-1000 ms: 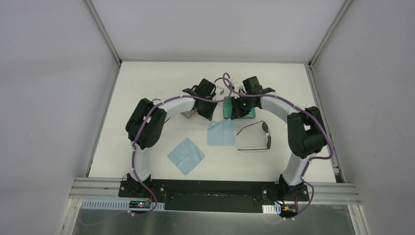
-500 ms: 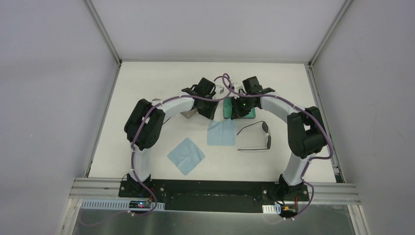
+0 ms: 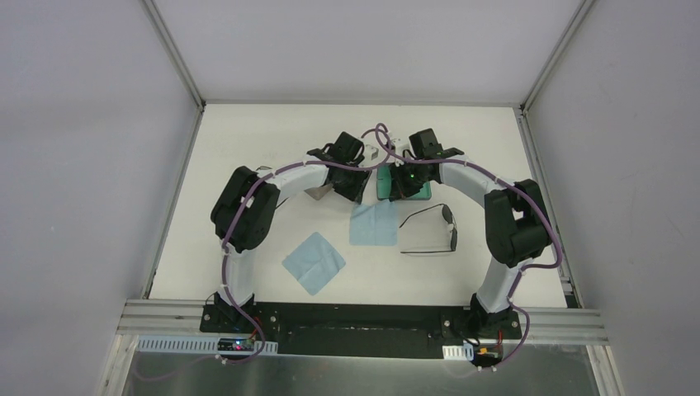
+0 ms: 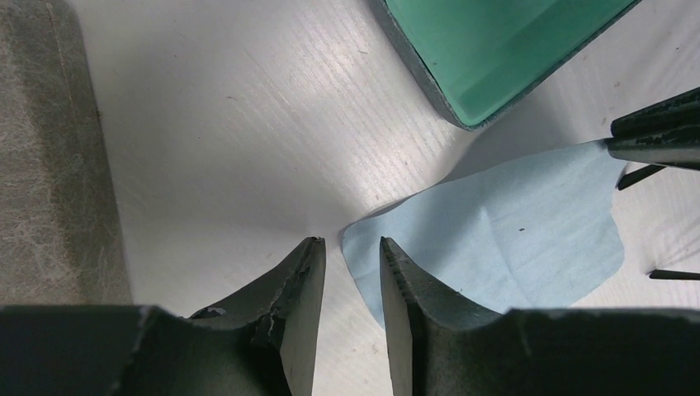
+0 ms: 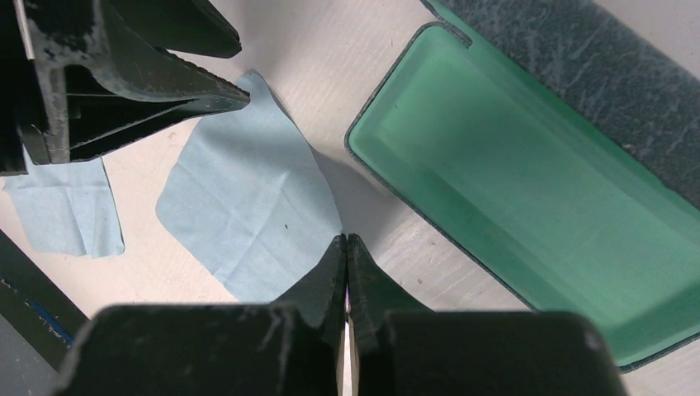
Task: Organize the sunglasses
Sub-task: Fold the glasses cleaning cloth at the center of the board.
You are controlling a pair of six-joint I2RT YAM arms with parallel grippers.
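One pair of black wire-framed sunglasses point(image 3: 433, 229) lies unfolded on the table, right of centre; thin black arms point(image 4: 673, 275) show at the left wrist view's right edge. My left gripper point(image 4: 352, 243) hovers low with its jaws a little apart and nothing between them. A corner of a light blue cloth point(image 4: 503, 223) lies just past its tips. My right gripper point(image 5: 347, 239) is shut, its tips pinching the cloth's point(image 5: 248, 214) opposite corner, and that edge stands slightly raised. Both grippers point(image 3: 361, 191) point(image 3: 398, 195) are apart, one at each end of the cloth's back edge.
An open case with a green lining point(image 3: 406, 183) point(image 5: 528, 190) point(image 4: 487, 49) lies right behind the cloth. A beige case point(image 4: 49, 165) point(image 3: 316, 193) sits to the left, partly under my left arm. A second light blue cloth point(image 3: 314, 261) point(image 5: 62, 210) lies nearer the bases.
My left gripper's jaws have parted from shut and let go of the cloth's corner. The arms, the cloth and the sunglasses have barely moved.
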